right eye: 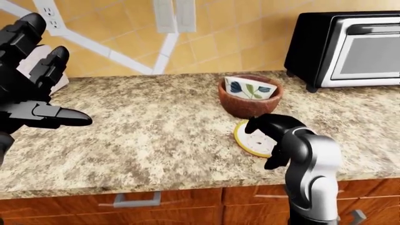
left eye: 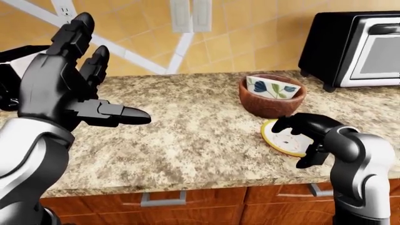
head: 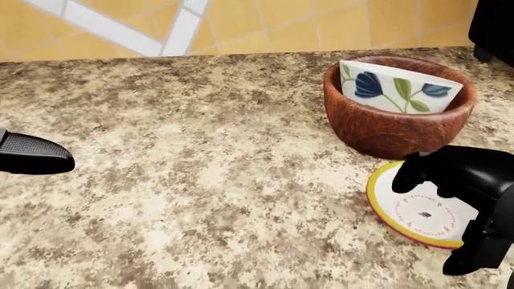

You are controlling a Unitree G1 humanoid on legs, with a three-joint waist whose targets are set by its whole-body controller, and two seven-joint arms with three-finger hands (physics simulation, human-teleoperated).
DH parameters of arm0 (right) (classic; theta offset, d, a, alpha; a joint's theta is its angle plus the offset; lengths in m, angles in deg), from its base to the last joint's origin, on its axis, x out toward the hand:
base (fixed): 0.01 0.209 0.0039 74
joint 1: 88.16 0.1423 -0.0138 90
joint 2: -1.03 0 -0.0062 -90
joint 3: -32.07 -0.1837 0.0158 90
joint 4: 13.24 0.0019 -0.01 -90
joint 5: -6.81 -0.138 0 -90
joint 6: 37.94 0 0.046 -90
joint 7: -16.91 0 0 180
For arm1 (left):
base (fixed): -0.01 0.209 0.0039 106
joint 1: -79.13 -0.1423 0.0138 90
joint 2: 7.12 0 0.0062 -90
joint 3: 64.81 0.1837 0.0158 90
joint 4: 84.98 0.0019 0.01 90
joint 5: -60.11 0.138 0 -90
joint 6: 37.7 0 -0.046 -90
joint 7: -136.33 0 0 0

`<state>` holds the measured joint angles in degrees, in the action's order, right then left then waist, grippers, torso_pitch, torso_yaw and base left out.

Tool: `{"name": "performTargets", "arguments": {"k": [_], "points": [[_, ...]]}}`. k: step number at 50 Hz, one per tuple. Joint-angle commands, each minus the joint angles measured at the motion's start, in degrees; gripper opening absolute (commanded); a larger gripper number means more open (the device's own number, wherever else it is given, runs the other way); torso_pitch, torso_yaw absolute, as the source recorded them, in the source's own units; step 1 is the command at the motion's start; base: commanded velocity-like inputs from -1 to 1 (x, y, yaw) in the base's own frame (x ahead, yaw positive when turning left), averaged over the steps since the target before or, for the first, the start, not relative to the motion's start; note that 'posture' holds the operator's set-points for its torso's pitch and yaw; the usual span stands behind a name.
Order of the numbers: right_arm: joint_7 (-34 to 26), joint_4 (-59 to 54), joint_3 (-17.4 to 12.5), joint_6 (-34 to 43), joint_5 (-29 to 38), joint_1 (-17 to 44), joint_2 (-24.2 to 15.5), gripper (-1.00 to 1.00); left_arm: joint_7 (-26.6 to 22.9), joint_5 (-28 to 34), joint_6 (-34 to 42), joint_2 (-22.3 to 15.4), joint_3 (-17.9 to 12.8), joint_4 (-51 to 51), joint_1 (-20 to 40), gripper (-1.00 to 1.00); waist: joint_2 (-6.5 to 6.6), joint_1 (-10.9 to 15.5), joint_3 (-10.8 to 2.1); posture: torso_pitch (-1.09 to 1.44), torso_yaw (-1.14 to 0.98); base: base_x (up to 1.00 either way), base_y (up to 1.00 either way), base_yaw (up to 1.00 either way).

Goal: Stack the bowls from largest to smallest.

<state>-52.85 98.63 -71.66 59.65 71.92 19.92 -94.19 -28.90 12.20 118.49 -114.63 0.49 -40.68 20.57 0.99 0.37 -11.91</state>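
Right robot hand point(head: 454, 180) curls over the yellow-rimmed bowl point(head: 417, 214), hiding its edge; grip unclear.

A speckled granite counter point(left eye: 187, 136) is carrying a brown wooden bowl point(left eye: 272, 99) near its far edge, a yellow-rimmed bowl point(head: 422, 212) lying just nearer beside it, seemingly tilted, and a black toaster oven point(left eye: 353, 47) sitting at the far right corner.
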Motion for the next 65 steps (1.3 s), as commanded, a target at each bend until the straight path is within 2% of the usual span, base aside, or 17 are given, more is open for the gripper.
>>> {"name": "performTargets", "arguments": {"k": [1,12,15,22,23,25,29,35,38,44,54,65], "points": [[-0.3,0.2,-0.2,0.2,0.4,1.1,-0.6,0.11,-0.2,0.7,-1.4,-0.5,-0.7,-0.5,1.4,1.0,0.3,0.1,-0.11,-0.26,0.0,0.0,0.0,0.0],[-2.0,-0.5,-0.2,0.6,0.2,2.1,-1.3,-0.01,0.0,0.7,-0.7,-0.4,-0.6,-0.5,2.2,1.0,0.43,0.5,0.35,-0.26,0.0,0.0,0.0,0.0],[-2.2,-0.6,-0.1,0.8,0.4,2.5,-1.3,-0.11,0.1,0.8,-0.6,-0.3,-0.5,-0.5,2.4,1.0,0.44,0.5,0.31,-0.26,0.0,0.0,0.0,0.0],[-2.7,0.3,-0.2,0.3,0.6,1.5,-1.2,-0.18,-0.4,1.2,-0.7,-0.2,-0.5,-0.5,2.2,1.0,0.38,0.4,0.11,-0.26,0.0,0.0,0.0,0.0],[-3.0,0.6,-0.3,0.2,0.5,1.2,-1.2,-0.29,-0.4,1.0,-0.6,-0.2,-0.7,-0.6,2.3,1.0,0.37,0.4,0.09,-0.26,0.0,0.0,0.0,0.0],[-3.5,1.2,-0.7,0.1,0.3,0.8,-1.3,-0.39,-0.4,1.1,-0.7,-0.2,-0.7,-0.4,2.2,1.0,0.35,0.4,0.03,-0.26,0.0,0.0,0.0,0.0],[-4.6,2.7,-1.2,-0.1,0.0,0.4,-1.5,-0.46,-0.4,1.1,-0.7,-0.2,-0.7,-0.5,2.2,1.0,0.26,0.5,-0.14,-0.26,0.0,0.0,0.0,0.0],[-6.4,5.3,-2.5,-0.3,-0.6,-0.5,-1.9,-0.68,-0.5,1.3,-0.8,0.0,-0.6,-0.5,2.1,1.0,0.2,0.5,-0.44,-0.26,0.0,0.0,0.0,0.0],[-6.9,6.0,-3.0,-0.4,-0.8,-0.6,-2.1,-0.7,-0.4,1.3,-0.7,0.0,-0.6,-0.6,2.2,1.0,0.17,0.5,-0.59,-0.26,0.0,0.0,0.0,0.0],[-7.6,7.6,-4.4,-0.5,-1.8,-0.6,-3.1,-0.95,0.1,0.6,-0.4,-0.1,-0.9,-0.7,2.3,1.0,0.23,0.3,-0.75,-0.26,0.0,0.0,0.0,0.0],[-12.5,14.1,-7.2,1.7,-4.4,0.7,-5.6,-0.99,1.0,-0.7,-0.1,-0.6,-1.2,-0.9,2.6,1.0,0.53,-0.6,-0.21,-0.26,0.0,0.0,0.0,0.0],[-19.8,21.3,-8.3,7.1,-7.4,7.2,-10.6,-0.99,0.7,-0.2,-0.7,-0.7,-0.8,-0.3,2.7,1.0,1.2,-1.9,0.92,-0.26,0.0,0.0,0.0,0.0]]}}
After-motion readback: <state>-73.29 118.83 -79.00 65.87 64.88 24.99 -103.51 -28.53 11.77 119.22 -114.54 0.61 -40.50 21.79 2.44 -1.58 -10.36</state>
